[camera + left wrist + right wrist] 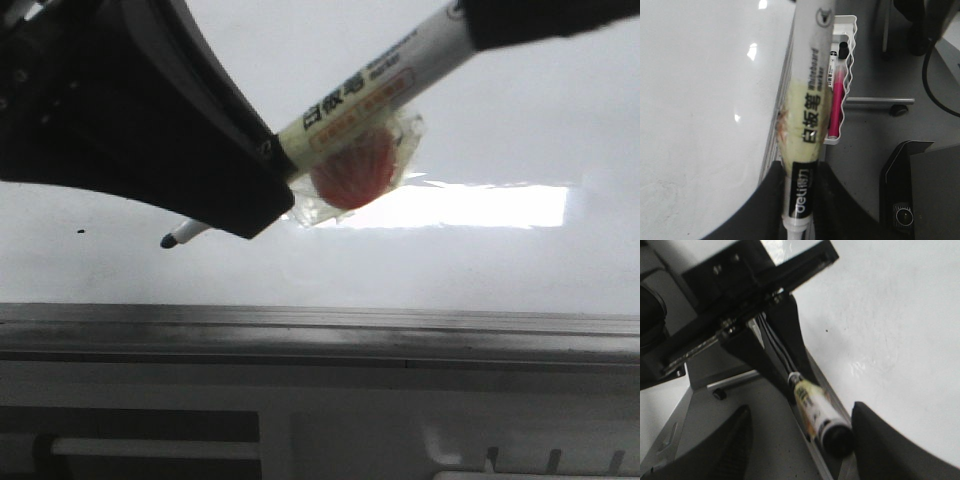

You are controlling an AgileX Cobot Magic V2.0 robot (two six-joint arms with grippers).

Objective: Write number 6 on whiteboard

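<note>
The whiteboard [480, 110] lies flat under both claws, glossy white, with a bright rectangular light reflection [470, 206] past the left claw's fingertips and a grey frame edge [320, 322] along its near side. The only mark showing on it is a tiny black dot [80, 232], on the bare surface just out from the marker's tip; the 6 is not yet drawn.

The left claw [268, 178] is clamped on a marker [370, 85], its black fingers pressing the barrel from both sides near the writing end. The dark tip [170, 240] pokes out below the fingers, low over the board; whether it touches cannot be told. Above the grip the barrel is wrapped in clear yellowish tape [405, 135], with a round red piece [352, 170] bound against it. The left wrist view shows the same hold, the white and yellow barrel rising from between the fingers.

The right claw [800, 440] stands with its fingers [735, 440] spread well apart, gripping nothing. The marker's black back end [837, 437] sits in the gap, nearer one finger. In the front view that end disappears behind the right claw's dark body.

Beyond the left claw, off the board's edge, a white wire basket [852, 60] holds a pink marker [837, 105] and a black-capped one [842, 50], above grey floor [875, 135].
</note>
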